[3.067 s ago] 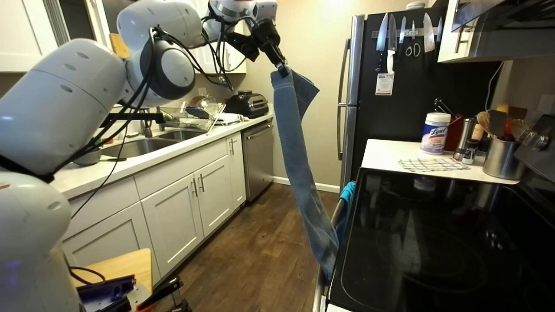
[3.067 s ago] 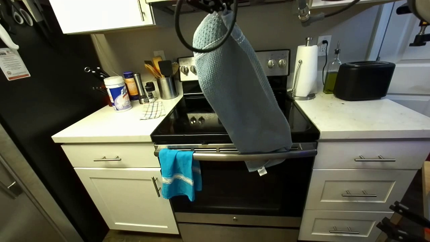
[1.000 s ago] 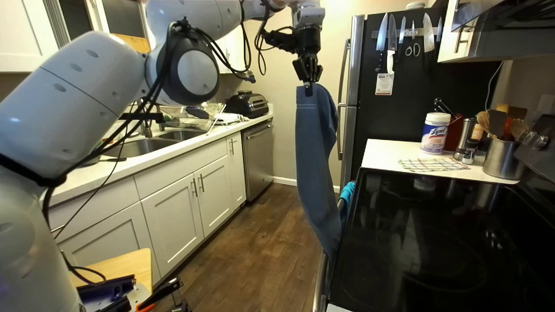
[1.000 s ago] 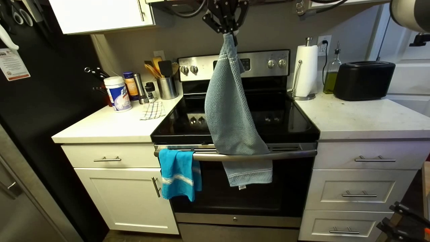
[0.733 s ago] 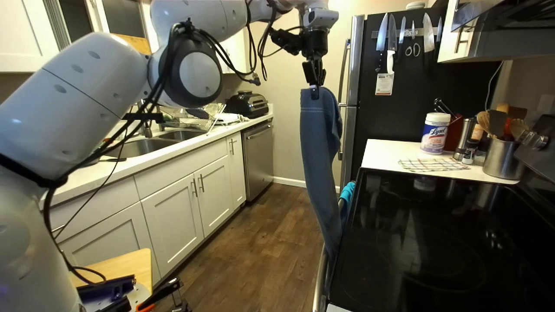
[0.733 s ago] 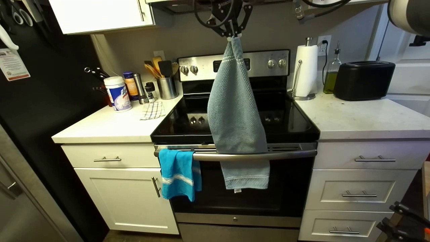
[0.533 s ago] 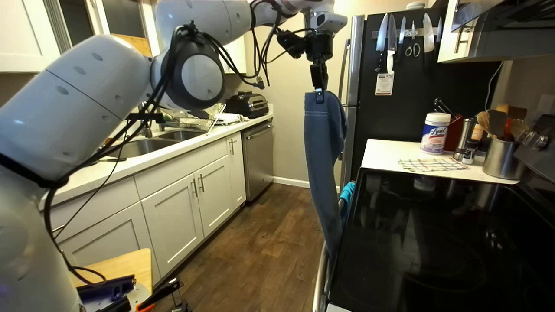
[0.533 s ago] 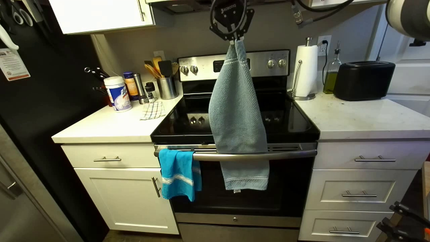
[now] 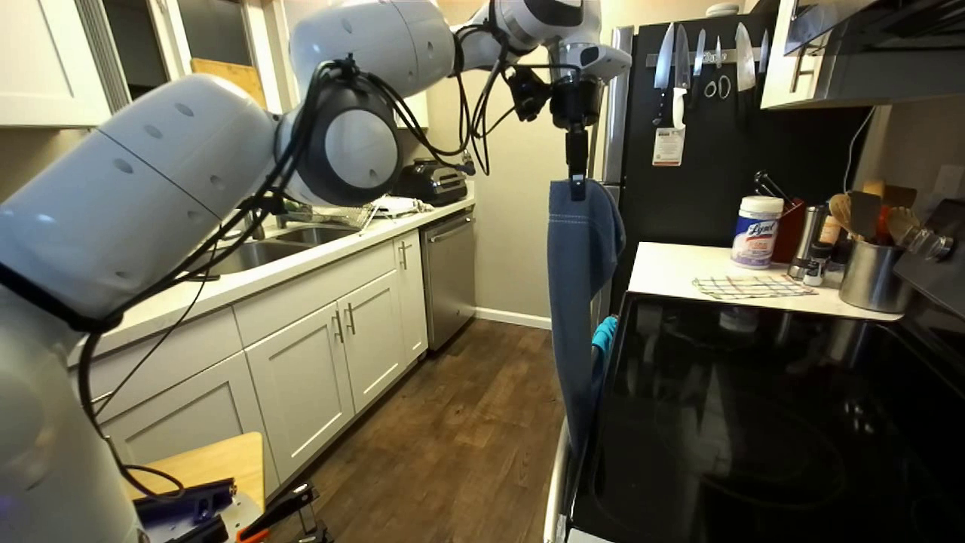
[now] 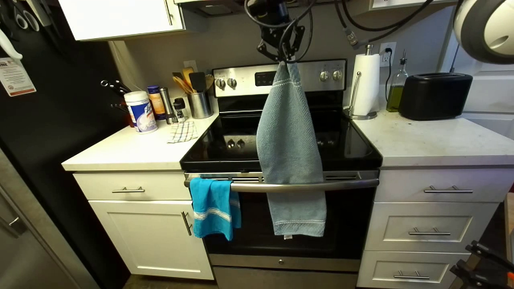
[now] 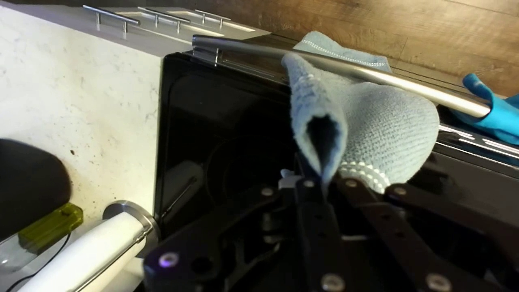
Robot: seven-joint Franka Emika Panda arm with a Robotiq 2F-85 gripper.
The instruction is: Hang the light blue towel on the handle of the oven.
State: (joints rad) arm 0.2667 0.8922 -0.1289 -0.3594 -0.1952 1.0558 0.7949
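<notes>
Kitchen oven (image 10: 257, 224) | gripper (image 10: 287, 60), fingers (image 9: 577, 188) pinched tight on light-blue towel (image 10: 290, 136) threaded behind near handle (image 10: 297, 187) | early release could drop it.

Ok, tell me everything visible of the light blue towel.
The light blue towel is textured cloth with pale stitching near both ends and a white tag at its lower edge. The gripper, shut, pinches its gathered upper end; it widens downward, passing behind the handle (whether touching is unclear), its lower end hanging in front of the oven.
</notes>
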